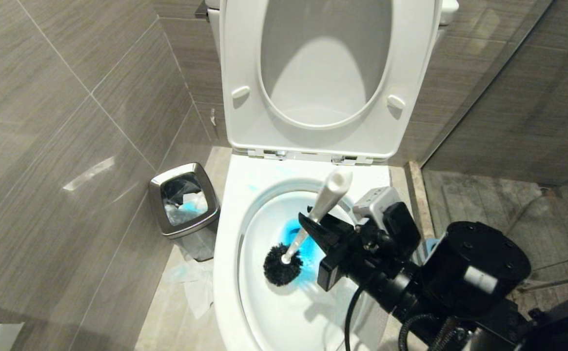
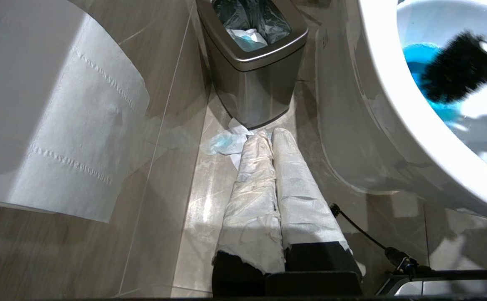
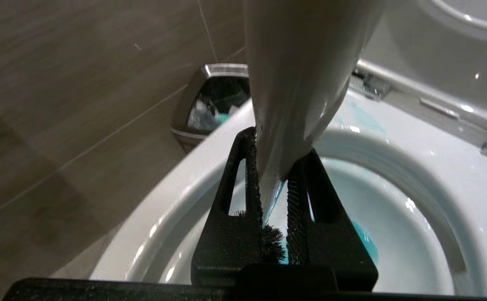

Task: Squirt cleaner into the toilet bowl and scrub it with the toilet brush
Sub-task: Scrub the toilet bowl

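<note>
— Where are you in the job?

— On the scrubbing, I judge. The cleaner (image 1: 294, 233) is already in: it tints the water bright blue at the bottom of the toilet bowl (image 1: 230, 273), and there are pale blue smears on the porcelain near the hinges. My right gripper (image 1: 313, 225) is closed around the toilet brush (image 1: 319, 207), gripping the slim white handle partway down, jaws nearly together with the handle pinched between the ribbed pads (image 3: 252, 196).

— And the brush end?

— The black bristle head sits inside the bowl, low on the wall nearest the steel bin (image 1: 185, 202), at the edge of the blue water. The handle tilts up and back toward the raised seat.

— Your other arm?

— My left gripper (image 2: 273, 138) is parked low beside the bowl, its tissue-wrapped fingers (image 2: 251, 200) pressed together, holding nothing. Blue-stained tissue (image 2: 222, 144) lies on the floor by the bin.

— What does the next move need?

— A firm hold so the handle doesn't twist, and sweeps of the bristles round the inner wall and under the rim, without flicking blue water out.
</note>
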